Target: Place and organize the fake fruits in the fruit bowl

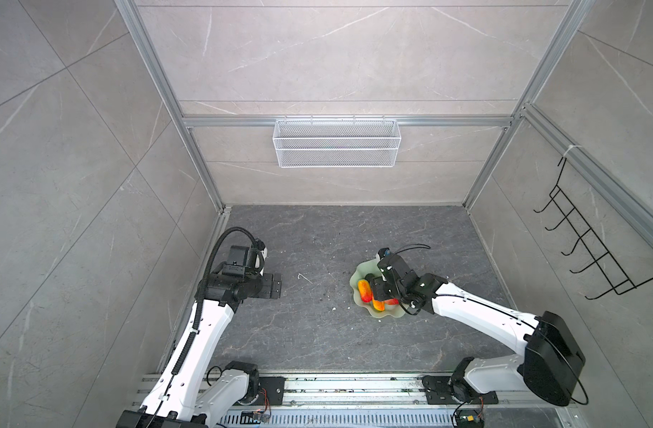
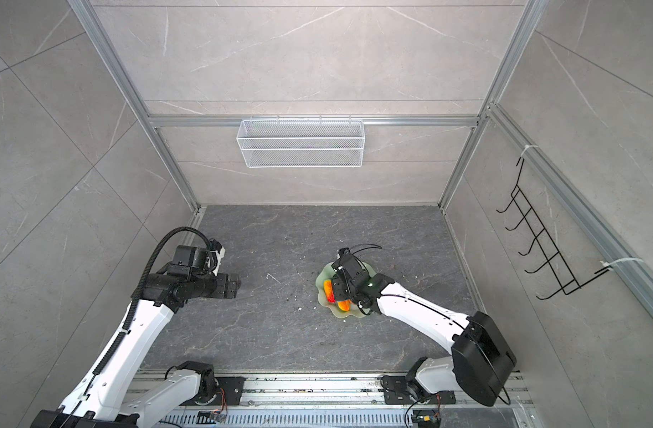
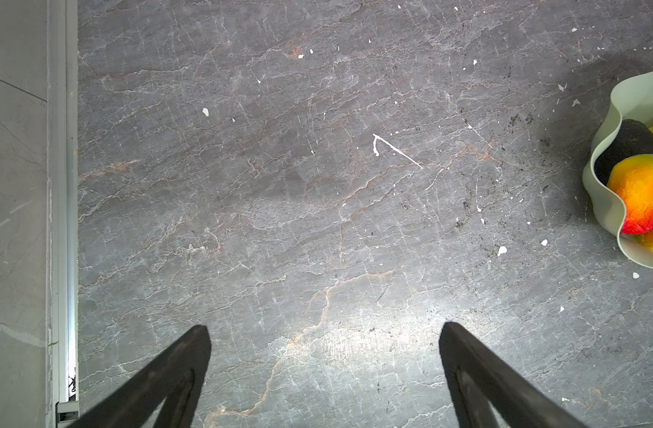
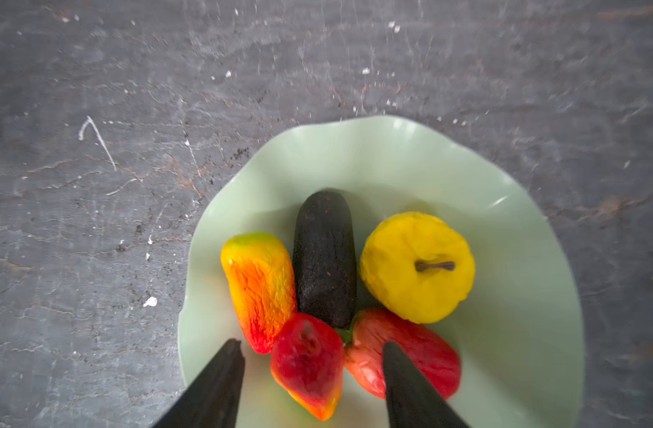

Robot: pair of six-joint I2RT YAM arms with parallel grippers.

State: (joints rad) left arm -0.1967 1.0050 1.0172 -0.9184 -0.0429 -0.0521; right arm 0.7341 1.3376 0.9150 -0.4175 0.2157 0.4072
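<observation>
Dark grey veined stone tabletop (image 1: 317,333), as I see it through my cameras. At left, the left gripper (image 3: 325,328) hovers over bare stone, its black fingers spread wide and holding nothing. Right of centre sits the wide pale mint-green glossy bowl with wavy rim (image 1: 355,283), with all five fake fruits inside. In the right wrist view, the dark blackish oval fruit (image 4: 325,259) lies between the elongated yellow-orange-red fruit with a green tip (image 4: 260,289) and the bumpy yellow fruit with a brown stem (image 4: 417,266). The second elongated red-orange fruit (image 4: 306,363) and the red-pink roundish fruit (image 4: 428,352) meet the oval's end nearer the gripper. The right gripper (image 4: 313,344) hangs over the bowl, fingers parted astride the second elongated fruit, with a gap at each side. On the right wall hangs the black wire hook rack (image 1: 591,241).
</observation>
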